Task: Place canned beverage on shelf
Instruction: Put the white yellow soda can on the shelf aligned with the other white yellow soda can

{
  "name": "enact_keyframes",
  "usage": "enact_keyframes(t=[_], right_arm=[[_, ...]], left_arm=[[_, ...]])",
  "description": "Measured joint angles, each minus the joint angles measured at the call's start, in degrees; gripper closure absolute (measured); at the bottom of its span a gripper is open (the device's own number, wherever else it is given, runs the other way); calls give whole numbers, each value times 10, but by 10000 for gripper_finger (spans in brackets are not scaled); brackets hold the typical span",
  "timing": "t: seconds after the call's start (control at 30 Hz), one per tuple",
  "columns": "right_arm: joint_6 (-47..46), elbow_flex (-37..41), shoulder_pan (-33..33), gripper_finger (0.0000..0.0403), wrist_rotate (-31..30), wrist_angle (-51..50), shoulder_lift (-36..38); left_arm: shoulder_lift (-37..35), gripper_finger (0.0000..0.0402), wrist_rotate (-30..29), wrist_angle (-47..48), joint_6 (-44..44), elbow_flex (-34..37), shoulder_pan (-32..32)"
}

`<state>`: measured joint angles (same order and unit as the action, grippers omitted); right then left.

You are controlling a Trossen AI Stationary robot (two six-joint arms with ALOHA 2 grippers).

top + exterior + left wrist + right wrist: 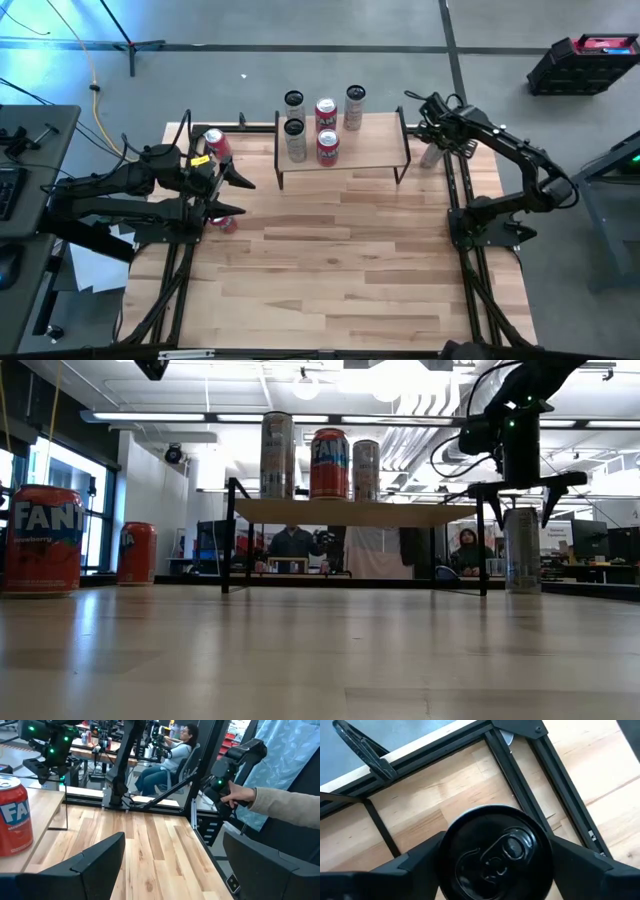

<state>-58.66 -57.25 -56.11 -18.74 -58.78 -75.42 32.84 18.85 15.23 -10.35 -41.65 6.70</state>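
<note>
A silver can (432, 155) stands upright on the table just right of the shelf (375, 150), a light plank on thin black legs. Several cans (327, 146) stand on the plank. My right gripper (521, 510) points down over the silver can (521, 552), open, one finger on each side of its top with narrow gaps. The right wrist view shows the can's dark lid (495, 852) between the fingers. My left gripper (235, 193) waits open at the table's left, level, with nothing in it.
Two red cans stand on the table at the left, one (216, 143) beyond my left gripper and one (226, 222) nearer. Black frame rails (455, 190) run along the table's right side beside the silver can. A person's hand (240, 795) and seated people show beyond the table.
</note>
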Motion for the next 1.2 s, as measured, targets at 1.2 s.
enact_keyframes(t=[1.2], right_arm=[[371, -385, 80, 156, 25, -304, 24]], left_arm=[[9, 74, -7, -70, 1, 0, 0]])
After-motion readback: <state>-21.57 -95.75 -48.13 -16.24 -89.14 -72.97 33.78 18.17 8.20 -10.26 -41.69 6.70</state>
